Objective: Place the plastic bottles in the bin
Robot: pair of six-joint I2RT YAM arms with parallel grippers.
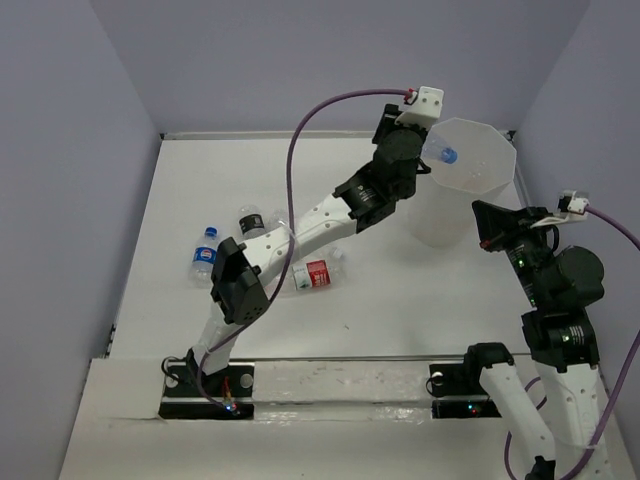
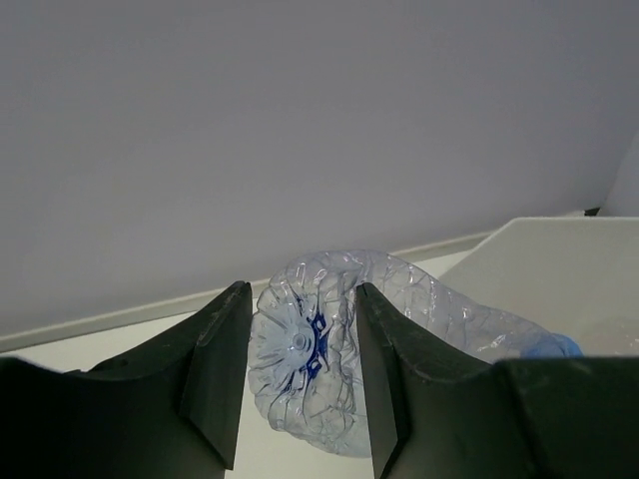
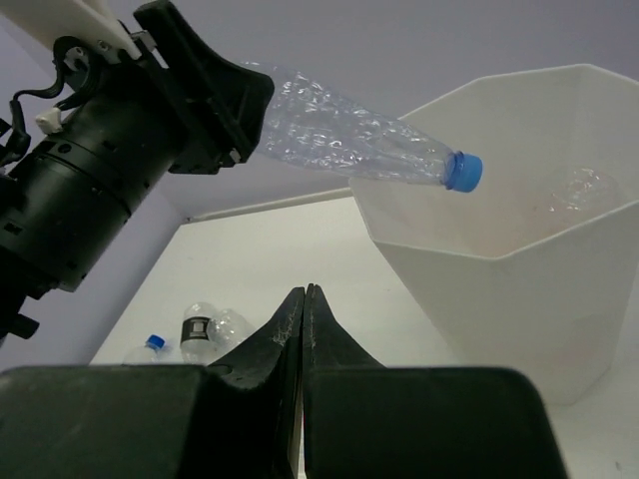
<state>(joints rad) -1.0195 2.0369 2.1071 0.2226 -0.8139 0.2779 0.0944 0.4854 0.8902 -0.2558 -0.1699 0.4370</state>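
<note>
Bottle of crinkled clear plastic — base clamped in left claw, cap beyond, over faceted bin; right claw closed, empty.

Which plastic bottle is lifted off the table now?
The label-free bottle with the blue cap, clamped by its base in the left gripper, cap over the bin. The red-labelled bottle and three more lie on the table.
</note>
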